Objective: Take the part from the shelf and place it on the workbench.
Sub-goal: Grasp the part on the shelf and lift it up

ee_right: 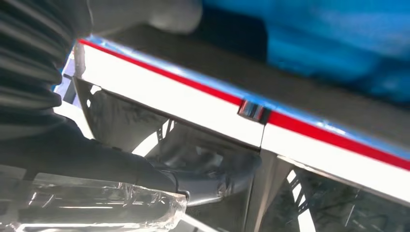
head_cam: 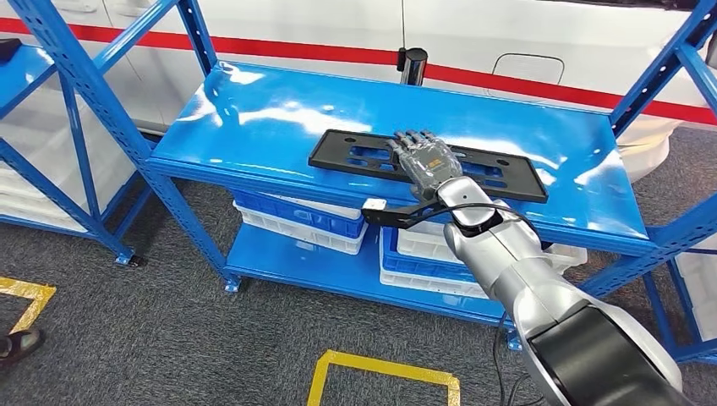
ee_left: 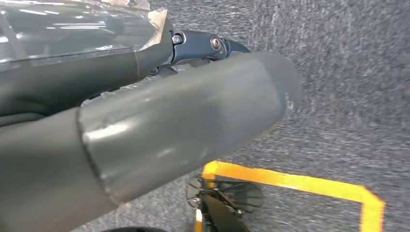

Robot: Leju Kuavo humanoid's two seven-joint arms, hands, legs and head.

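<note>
A flat black rectangular part (head_cam: pixel 355 156) with cut-outs lies on the top board of the blue shelf (head_cam: pixel 254 118). My right hand (head_cam: pixel 425 161) reaches over the shelf's front edge and rests on the middle of the part, fingers stretched out across it. Its thumb is hidden in the head view. In the right wrist view the grey thumb (ee_right: pixel 212 179) stands apart from the fingers, and the dark part (ee_right: pixel 251 67) runs past as a blurred band. My left hand (ee_left: pixel 183 130) hangs over the grey carpet; how its fingers lie cannot be made out.
Blue and white crates (head_cam: pixel 300 222) sit on the lower shelf board. A black post (head_cam: pixel 412 63) stands behind the shelf, in front of a white vehicle, with a red barrier belt. Another blue rack (head_cam: pixel 34 93) stands at the left. Yellow tape (head_cam: pixel 380 372) marks the carpet, near a person's shoe (head_cam: pixel 19 343).
</note>
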